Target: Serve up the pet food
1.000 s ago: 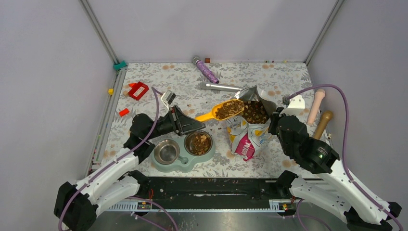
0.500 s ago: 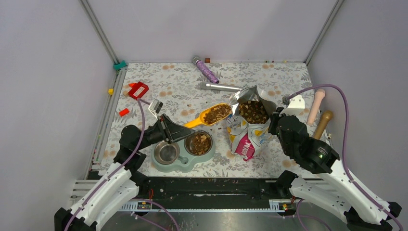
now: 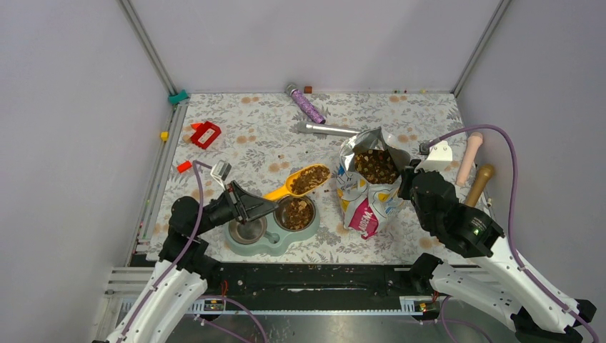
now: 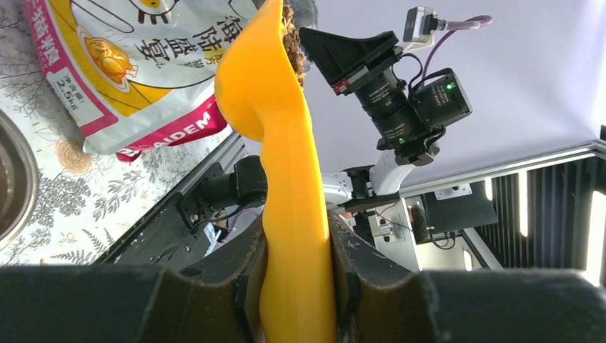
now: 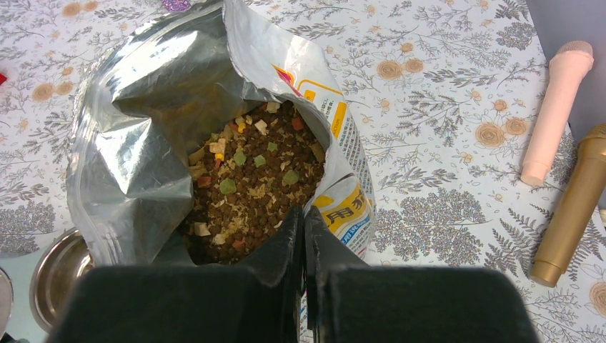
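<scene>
The pet food fills an open cartoon-cat foil bag [image 3: 368, 193], its kibble [image 3: 376, 166] showing at the mouth, also in the right wrist view [image 5: 250, 186]. My left gripper [image 3: 261, 204] is shut on the handle of an orange scoop [image 3: 286, 187] that carries a heap of kibble [image 3: 311, 179], held level just beyond the pale green feeder [image 3: 271, 241]. The feeder's right bowl [image 3: 295, 212] holds kibble; its left bowl [image 3: 248, 227] looks empty. In the left wrist view the scoop [image 4: 286, 143] sits between my left gripper's [image 4: 296, 271] fingers. My right gripper [image 5: 304, 229] is shut on the bag's rim [image 5: 336, 204].
A pink microphone-shaped toy [image 3: 469, 157] and a gold one [image 3: 480, 184] lie at the right edge. A purple tube [image 3: 306, 103] and a silver tube [image 3: 325, 128] lie behind the bag. Red parts [image 3: 205, 133] sit at the left.
My left arm has drawn back toward the near left, carrying the loaded scoop from the bag's mouth to just beyond the feeder. The right arm and bag have not moved.
</scene>
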You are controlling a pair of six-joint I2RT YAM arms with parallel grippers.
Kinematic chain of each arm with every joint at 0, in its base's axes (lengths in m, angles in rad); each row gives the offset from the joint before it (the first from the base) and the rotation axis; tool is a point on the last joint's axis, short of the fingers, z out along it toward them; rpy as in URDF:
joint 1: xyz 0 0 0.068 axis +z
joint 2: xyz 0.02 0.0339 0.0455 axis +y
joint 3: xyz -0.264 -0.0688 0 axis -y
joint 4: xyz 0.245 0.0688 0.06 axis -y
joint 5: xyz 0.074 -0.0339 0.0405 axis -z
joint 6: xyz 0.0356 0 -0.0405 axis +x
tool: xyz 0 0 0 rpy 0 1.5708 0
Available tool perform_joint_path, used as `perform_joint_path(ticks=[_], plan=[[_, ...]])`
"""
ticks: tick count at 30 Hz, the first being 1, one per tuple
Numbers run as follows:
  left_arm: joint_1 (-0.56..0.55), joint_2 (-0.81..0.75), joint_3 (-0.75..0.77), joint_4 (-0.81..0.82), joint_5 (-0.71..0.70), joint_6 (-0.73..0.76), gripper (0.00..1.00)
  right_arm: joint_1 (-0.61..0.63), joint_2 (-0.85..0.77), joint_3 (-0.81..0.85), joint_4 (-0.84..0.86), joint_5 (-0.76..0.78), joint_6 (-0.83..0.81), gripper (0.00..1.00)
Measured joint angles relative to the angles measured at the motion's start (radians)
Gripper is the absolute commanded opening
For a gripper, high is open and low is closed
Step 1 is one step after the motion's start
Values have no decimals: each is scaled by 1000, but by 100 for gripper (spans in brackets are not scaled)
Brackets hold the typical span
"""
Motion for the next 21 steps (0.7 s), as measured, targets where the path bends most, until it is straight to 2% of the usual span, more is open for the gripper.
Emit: perform_joint_path(ticks=[21], plan=[[39, -243, 0, -316, 7, 50, 0, 0, 16, 0, 8, 0, -6, 0]])
